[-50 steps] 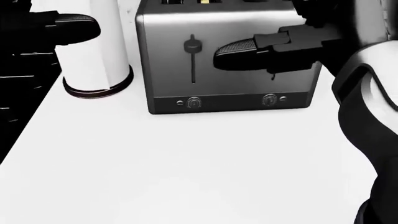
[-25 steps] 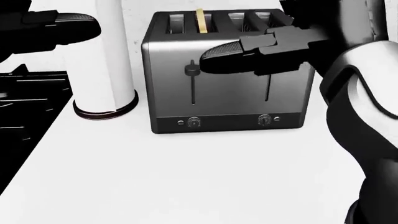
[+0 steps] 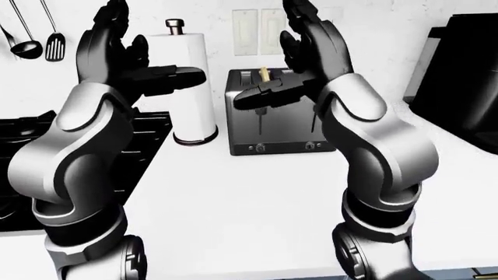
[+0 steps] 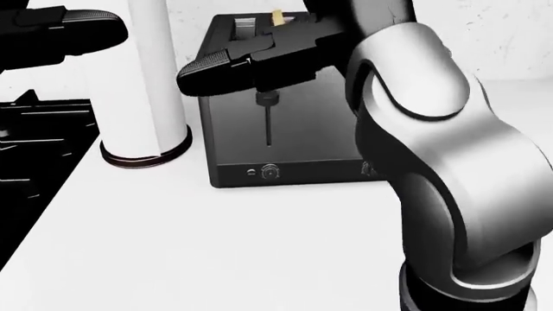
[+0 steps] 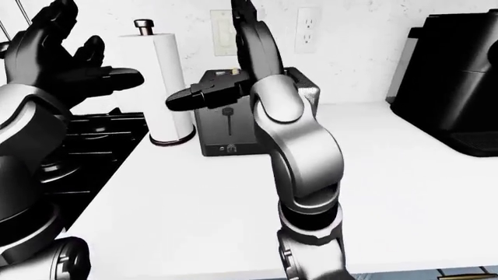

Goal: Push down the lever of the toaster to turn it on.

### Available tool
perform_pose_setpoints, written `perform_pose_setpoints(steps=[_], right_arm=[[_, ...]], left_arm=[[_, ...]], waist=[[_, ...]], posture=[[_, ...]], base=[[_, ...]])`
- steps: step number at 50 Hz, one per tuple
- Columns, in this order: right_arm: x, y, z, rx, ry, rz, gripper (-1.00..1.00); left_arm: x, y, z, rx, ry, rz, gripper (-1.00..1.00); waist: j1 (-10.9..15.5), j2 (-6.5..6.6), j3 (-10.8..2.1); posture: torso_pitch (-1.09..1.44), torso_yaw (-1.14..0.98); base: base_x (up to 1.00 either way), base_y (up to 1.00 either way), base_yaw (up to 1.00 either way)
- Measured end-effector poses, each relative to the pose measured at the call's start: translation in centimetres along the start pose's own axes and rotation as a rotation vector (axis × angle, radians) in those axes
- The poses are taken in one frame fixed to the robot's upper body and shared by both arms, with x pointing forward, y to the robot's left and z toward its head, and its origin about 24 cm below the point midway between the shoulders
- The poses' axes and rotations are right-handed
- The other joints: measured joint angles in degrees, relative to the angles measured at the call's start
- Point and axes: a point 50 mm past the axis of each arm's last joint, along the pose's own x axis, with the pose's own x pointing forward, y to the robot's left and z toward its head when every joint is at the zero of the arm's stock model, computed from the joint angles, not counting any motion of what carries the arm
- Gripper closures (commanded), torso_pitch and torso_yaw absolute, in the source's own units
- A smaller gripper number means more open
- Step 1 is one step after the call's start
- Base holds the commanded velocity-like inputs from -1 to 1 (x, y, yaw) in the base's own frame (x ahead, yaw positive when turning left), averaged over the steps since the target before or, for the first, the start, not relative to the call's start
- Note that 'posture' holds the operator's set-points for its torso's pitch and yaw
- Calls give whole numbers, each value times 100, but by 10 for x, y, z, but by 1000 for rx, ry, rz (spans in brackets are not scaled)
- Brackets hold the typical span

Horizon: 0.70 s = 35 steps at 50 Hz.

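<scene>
A dark steel toaster [image 4: 294,139] stands on the white counter [image 4: 216,246], with a slice of bread [image 4: 277,14] in one slot. Its left lever knob [image 4: 266,98] sits near the top of its vertical slot. My right hand [image 3: 299,55] is open with its fingers pointing up. Its thumb [image 4: 226,68] lies across the toaster face just above the knob; I cannot tell whether it touches. The toaster's right lever is hidden behind my right arm. My left hand [image 3: 144,55] is open and empty, raised at the left near the paper towel roll.
A white paper towel roll [image 4: 155,78] stands just left of the toaster. A black stove [image 3: 16,134] lies at the left counter edge. A black coffee machine [image 5: 451,76] stands at the far right. Wall outlets [image 3: 257,32] and hanging utensils [image 3: 27,35] are behind.
The camera shifted, so the toaster sits lower in view. My right thumb moved left across the toaster face, from the right lever to just above the left lever. My right arm now fills the view's right.
</scene>
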Motion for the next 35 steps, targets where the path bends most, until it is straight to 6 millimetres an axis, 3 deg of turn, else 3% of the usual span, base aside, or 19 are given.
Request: perform_pose_setpoints(steps=[11, 16, 22, 35], right_arm=[[-12, 22, -7, -1, 7, -6, -100], [-8, 30, -21, -7, 37, -9, -100], [-2, 33, -36, -12, 75, -6, -100], [-1, 35, -45, -8, 76, -7, -100]], left_arm=[[1, 2, 0, 0, 2, 11, -100], [1, 3, 0, 0, 1, 13, -100], [1, 3, 1, -1, -1, 13, -100], [0, 2, 1, 1, -2, 12, -100]], waist=[[7, 38, 0], [0, 60, -20], [-3, 83, -11], [-2, 95, -30]], posture=[[-40, 0], [-40, 0], [-40, 0], [-40, 0]], base=[[0, 0, 0], [0, 0, 0], [0, 0, 0], [0, 0, 0]])
